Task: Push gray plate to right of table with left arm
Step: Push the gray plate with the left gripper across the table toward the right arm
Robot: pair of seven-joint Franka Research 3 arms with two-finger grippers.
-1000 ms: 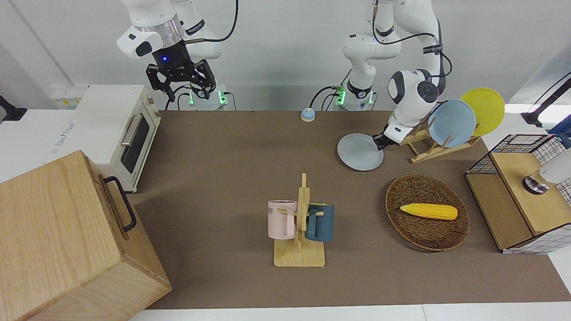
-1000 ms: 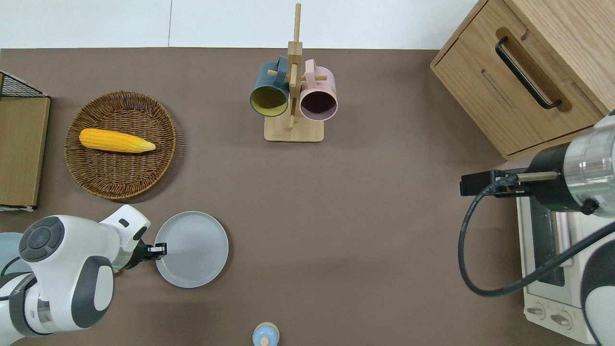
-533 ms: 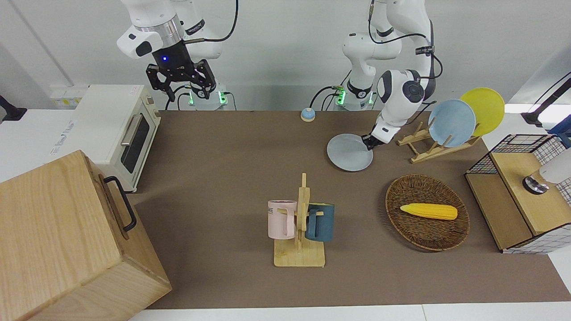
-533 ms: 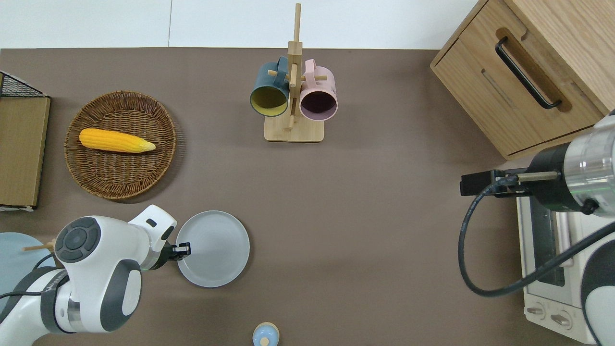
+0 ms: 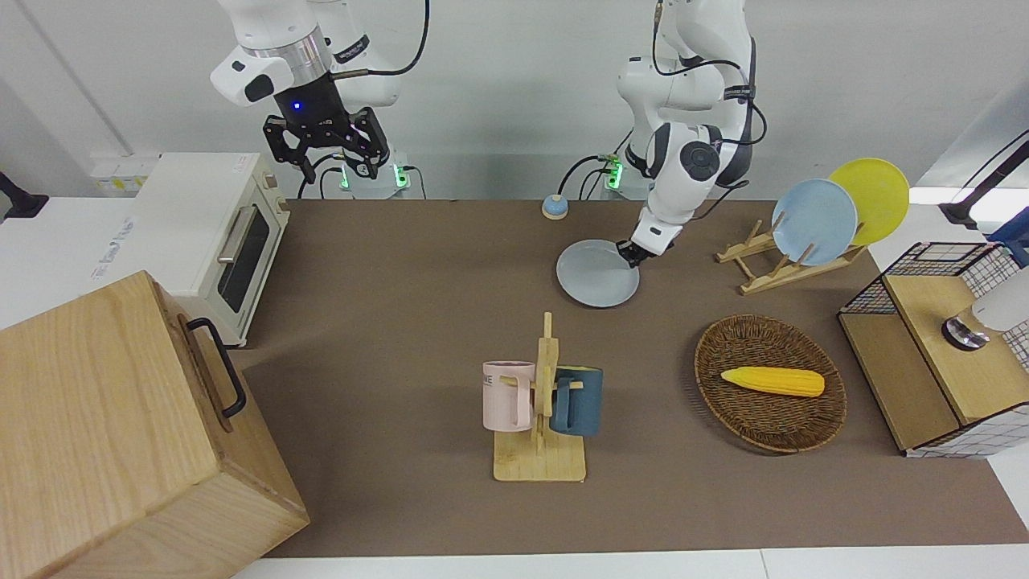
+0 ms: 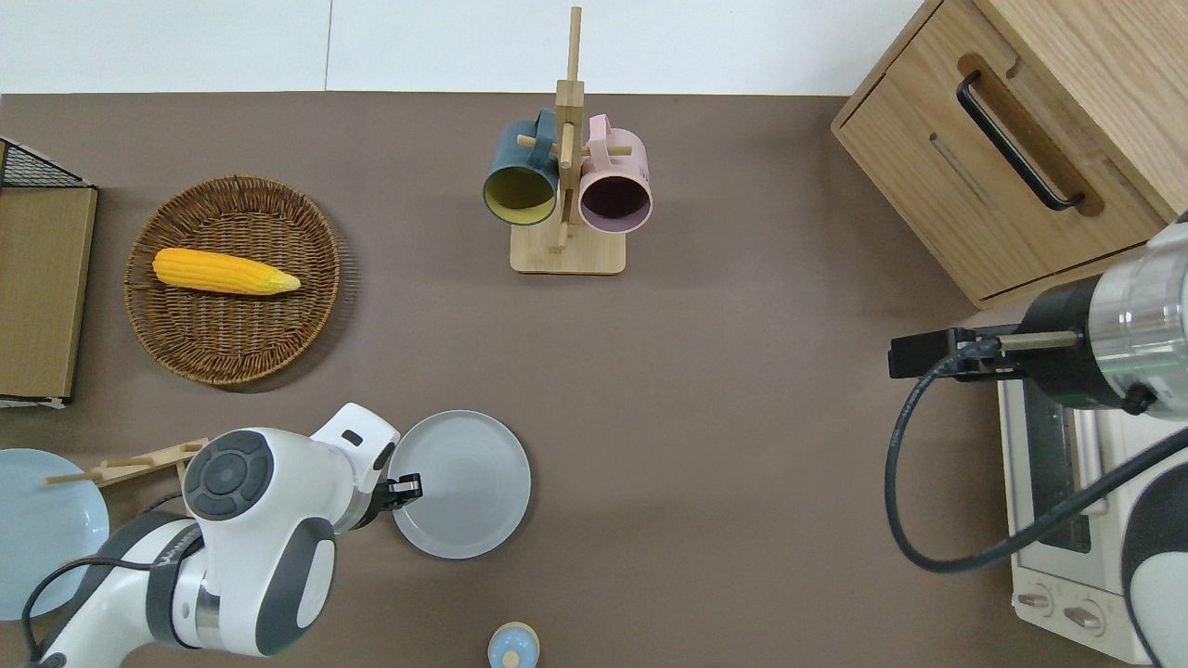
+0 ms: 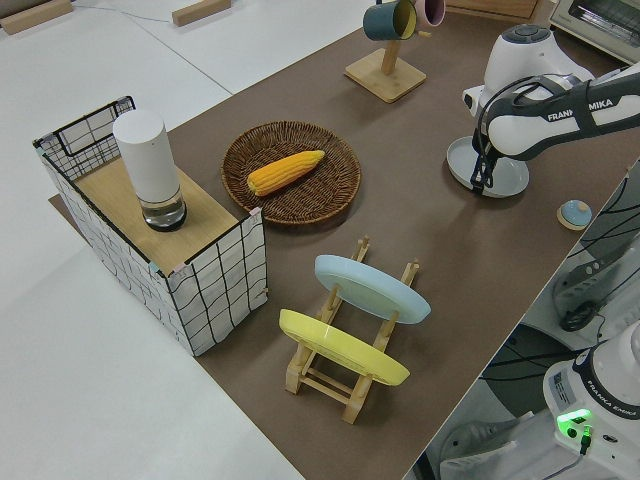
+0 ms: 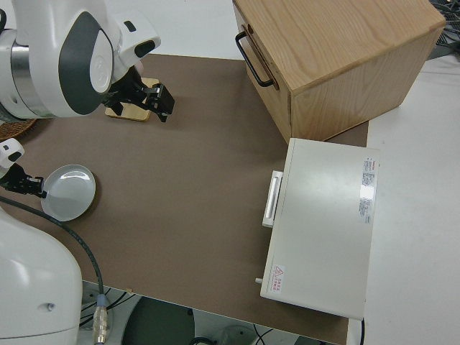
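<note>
I am pressing my left gripper (image 6: 406, 485) against the gray plate (image 6: 461, 497) at its nine o'clock rim in the overhead view — my fingers are clenched. The plate is lying flat on the table (image 6: 724, 482), nearer the robots than the mug rack (image 6: 566, 186). My right arm is parked.

left arm (image 7: 560, 105) link, upper right of left side view: "FRANKA EMIKA"
pink mug (image 5: 508, 395), lower middle of front view: print cut off, unreadable
oven (image 8: 322, 223) stickers: unreadable
</note>
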